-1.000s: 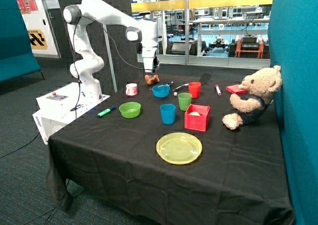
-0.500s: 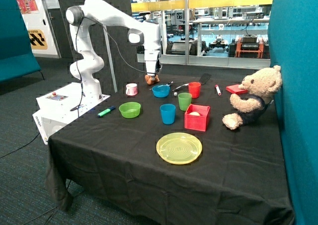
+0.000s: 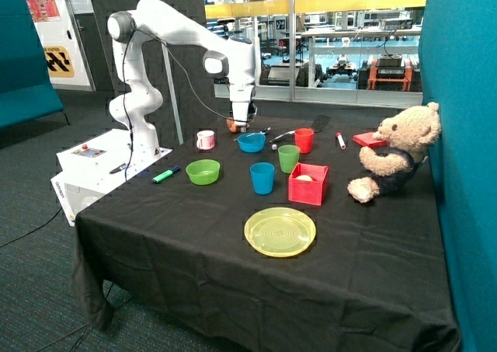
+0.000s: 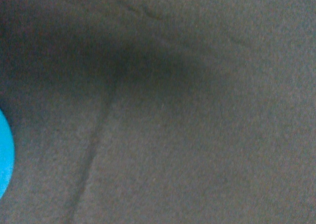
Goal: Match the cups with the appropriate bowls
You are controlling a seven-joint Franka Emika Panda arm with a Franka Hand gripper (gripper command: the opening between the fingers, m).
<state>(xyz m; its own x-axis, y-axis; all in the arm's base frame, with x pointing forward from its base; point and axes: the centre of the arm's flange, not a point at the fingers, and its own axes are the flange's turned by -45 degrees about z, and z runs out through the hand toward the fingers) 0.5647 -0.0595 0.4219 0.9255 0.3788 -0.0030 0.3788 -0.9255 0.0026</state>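
Observation:
The blue cup [image 3: 262, 178] and the green cup [image 3: 289, 158] stand upright near the middle of the black table, beside the red box [image 3: 308, 183]. The blue bowl [image 3: 251, 141] sits behind them. The green bowl [image 3: 203, 171] sits apart, toward the robot's base. Both bowls look empty. My gripper [image 3: 239, 123] hangs well above the back of the table, just behind the blue bowl and in front of a small brown toy. The wrist view shows black cloth and a sliver of the blue bowl [image 4: 4, 157] at its edge.
A red cup [image 3: 304, 141] stands behind the green cup. A pink-white mug [image 3: 205, 140], a green marker [image 3: 165, 175], a yellow plate [image 3: 280, 231] near the front, a teddy bear [image 3: 396, 151], a spatula [image 3: 320, 123] and a red marker [image 3: 340, 140] are also on the table.
The arm has swung toward the blue bowl and come down, so the gripper now covers most of the small brown toy. The cups and bowls have not moved.

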